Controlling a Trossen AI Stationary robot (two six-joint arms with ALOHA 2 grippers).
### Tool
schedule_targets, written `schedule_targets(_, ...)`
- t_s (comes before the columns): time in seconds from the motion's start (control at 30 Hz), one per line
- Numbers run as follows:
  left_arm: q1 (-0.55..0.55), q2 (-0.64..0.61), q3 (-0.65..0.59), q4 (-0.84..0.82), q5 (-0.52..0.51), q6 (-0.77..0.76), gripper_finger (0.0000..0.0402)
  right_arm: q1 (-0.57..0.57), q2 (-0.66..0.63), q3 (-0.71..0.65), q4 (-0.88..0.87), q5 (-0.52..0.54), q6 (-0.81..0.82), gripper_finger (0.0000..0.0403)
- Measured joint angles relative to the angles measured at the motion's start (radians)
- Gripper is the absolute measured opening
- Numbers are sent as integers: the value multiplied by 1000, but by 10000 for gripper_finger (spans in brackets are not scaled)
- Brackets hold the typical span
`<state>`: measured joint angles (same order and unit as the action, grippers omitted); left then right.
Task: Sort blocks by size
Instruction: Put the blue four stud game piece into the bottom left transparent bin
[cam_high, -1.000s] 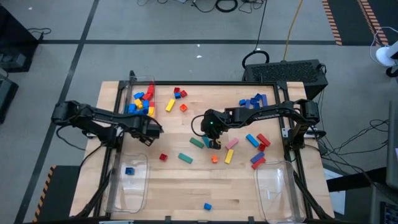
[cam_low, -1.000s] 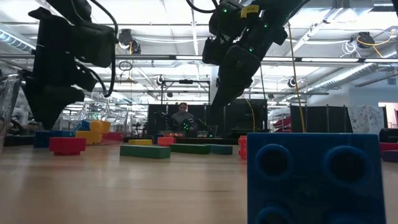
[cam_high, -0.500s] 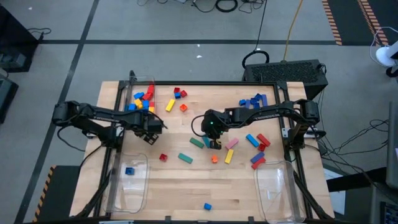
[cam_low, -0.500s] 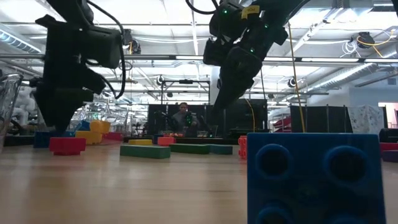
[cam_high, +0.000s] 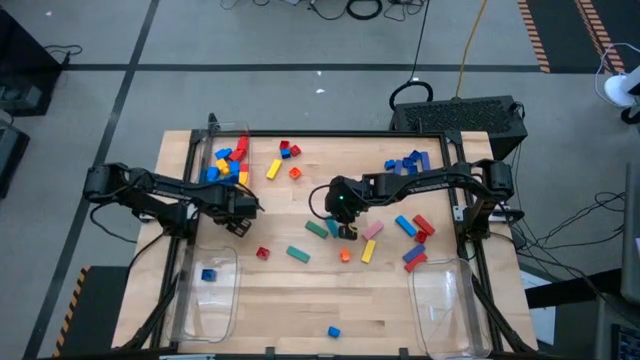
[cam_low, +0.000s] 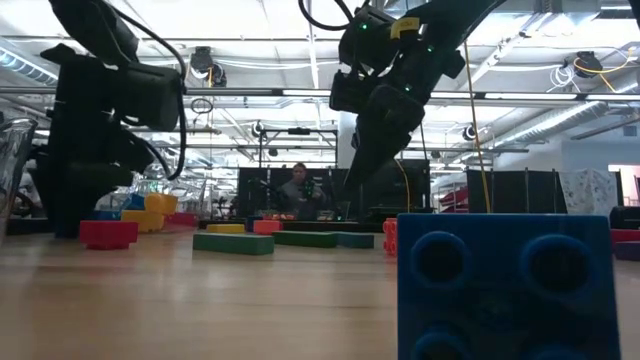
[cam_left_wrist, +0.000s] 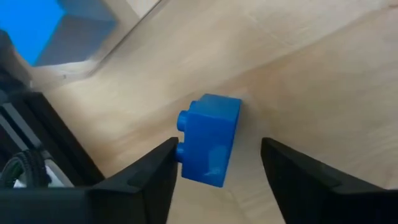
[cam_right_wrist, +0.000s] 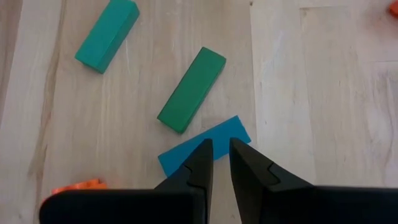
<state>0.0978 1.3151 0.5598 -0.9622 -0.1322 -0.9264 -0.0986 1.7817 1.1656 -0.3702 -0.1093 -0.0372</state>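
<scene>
A small blue block (cam_left_wrist: 211, 146) lies on its side on the wood, studs sideways. My left gripper (cam_left_wrist: 217, 146) points down over it, open, one finger on each side; in the high view the gripper (cam_high: 240, 222) hides it. My right gripper (cam_right_wrist: 221, 149) is shut at the table's middle (cam_high: 347, 232), its tips over a blue bar (cam_right_wrist: 235, 134). A green bar (cam_right_wrist: 191, 90) and a teal bar (cam_right_wrist: 107, 34) lie flat beyond it. More blocks are scattered at the far side (cam_high: 285, 150) and right of the middle (cam_high: 410, 225). My left gripper has one fingertip (cam_left_wrist: 168, 152) right beside the block's studded side (cam_left_wrist: 182, 134), and I cannot tell whether they touch. The other finger stands clear of the block. My right gripper's shut tips hide the spot over the blue bar, but they are well above it and do not touch it.
A clear bin at the far left (cam_high: 222, 135) holds several blocks. The near-left bin (cam_high: 225, 300) holds one blue block (cam_high: 207, 275). Another clear bin (cam_high: 440, 295) stands near right. A blue block (cam_high: 333, 331) sits by the near edge, filling the low view's foreground (cam_low: 505, 285).
My left gripper has come down toward the table, its fingers now low beside the red block seen in the low view. My right arm has kept still.
</scene>
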Motion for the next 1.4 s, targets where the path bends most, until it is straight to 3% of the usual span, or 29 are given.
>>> schedule_targets(0.3, 0, 1, -1, 42, -6, 34, 107, 0, 0, 0, 0, 0, 3, 36)
schedule_targets(0.5, 0, 0, 51, 24, 0, 47, 102, 0, 0, 0, -3, 0, 7, 36)
schedule_targets(0.73, -43, -2, 249, -193, 20, 42, 102, 0, 0, -1, -6, 0, 13, 36)
schedule_targets(1.07, -281, -2, 537, -412, 30, -156, 102, 1, 0, -1, 0, 0, 1, 36)
schedule_targets(1.4, -596, -3, 576, -413, 217, -385, 102, 0, -1, -1, 0, 0, -1, 36)
